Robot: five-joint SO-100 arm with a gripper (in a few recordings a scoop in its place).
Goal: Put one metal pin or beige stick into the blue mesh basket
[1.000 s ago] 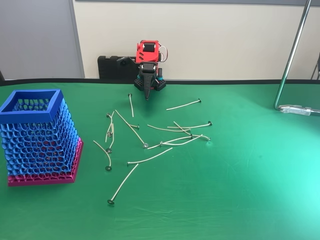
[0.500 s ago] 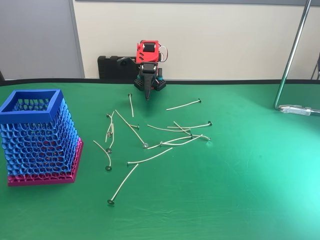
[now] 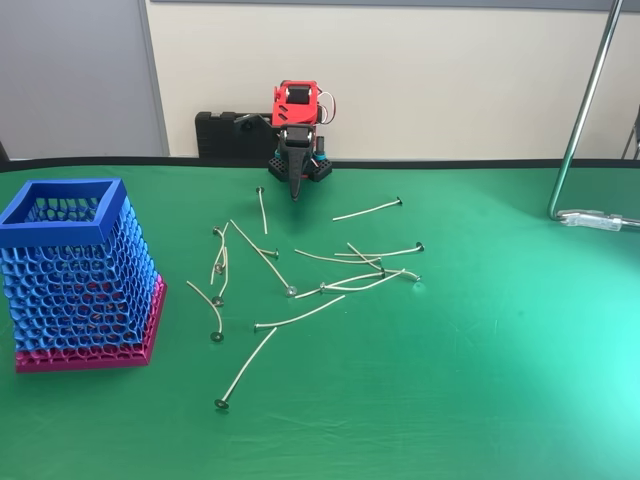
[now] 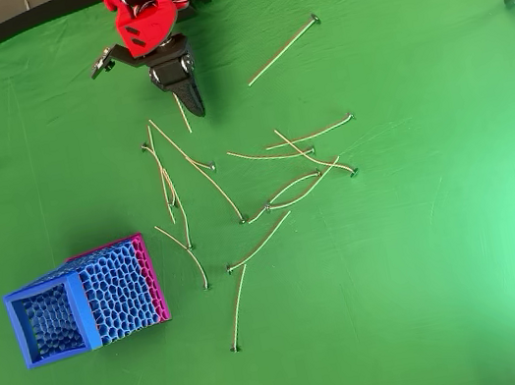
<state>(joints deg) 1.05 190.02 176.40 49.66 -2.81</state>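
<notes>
Pin (image 3: 368, 210) lies flat, long axis slanted, head upper right; claw (image 3: 294, 193) closed, empty.

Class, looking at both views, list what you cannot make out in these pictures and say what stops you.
- Blue mesh basket floor: obscured by mesh walls in both.
- Metal stand: its top cut off by the fixed view's edge.
</notes>
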